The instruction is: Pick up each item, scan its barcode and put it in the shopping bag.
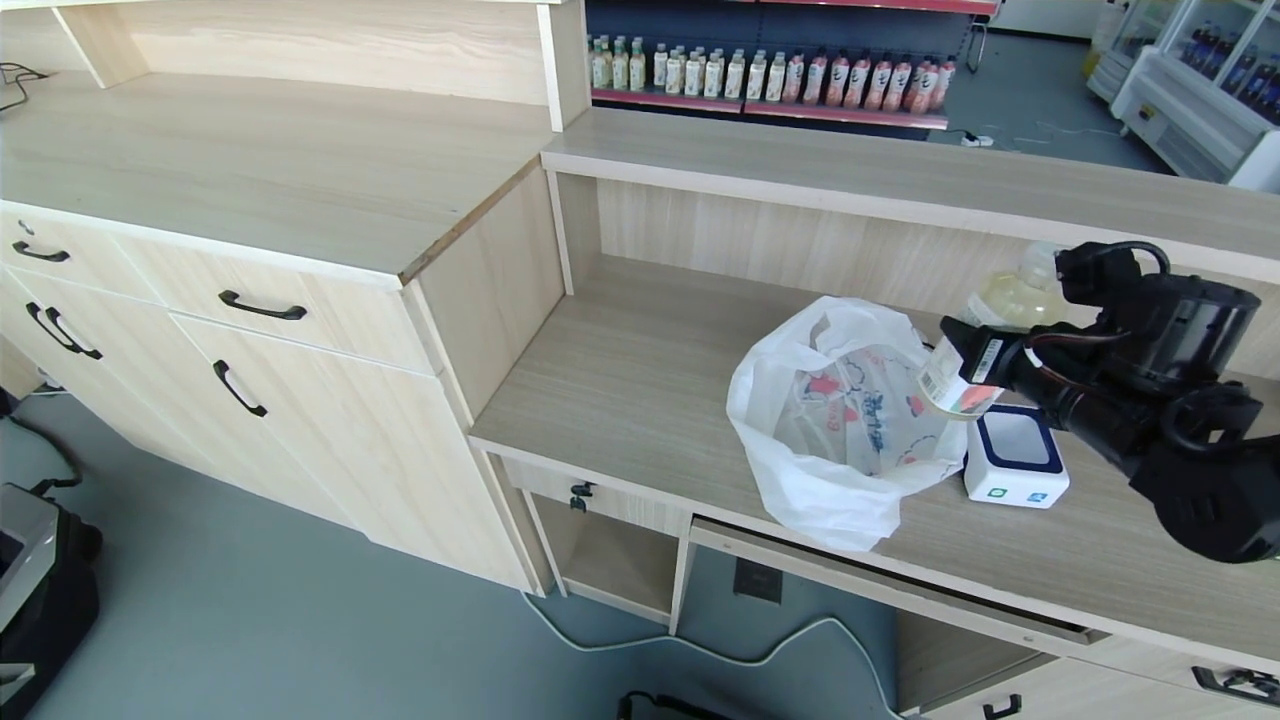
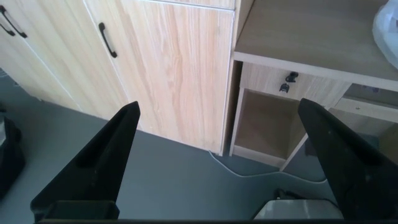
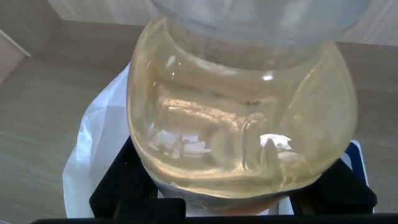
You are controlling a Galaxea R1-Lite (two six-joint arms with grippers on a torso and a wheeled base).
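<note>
My right gripper point(image 1: 1000, 365) is shut on a clear bottle of pale yellow liquid point(image 1: 955, 385), held tilted in the air. Its white label hangs over the right rim of the white shopping bag point(image 1: 835, 430) and just above the white and blue scanner point(image 1: 1015, 455). In the right wrist view the bottle point(image 3: 242, 124) bulges between the black fingers point(image 3: 124, 186), with the bag point(image 3: 93, 143) and the scanner's corner point(image 3: 357, 155) below it. The bag stands open on the lower counter with printed items inside. My left gripper point(image 2: 217, 162) hangs open and empty over the grey floor beside the cabinet.
The lower counter point(image 1: 640, 370) has bare wood left of the bag. A taller cabinet with black-handled drawers point(image 1: 262, 308) stands to the left, and a raised ledge point(image 1: 900, 170) runs behind. A cable point(image 1: 700, 650) lies on the floor under the counter.
</note>
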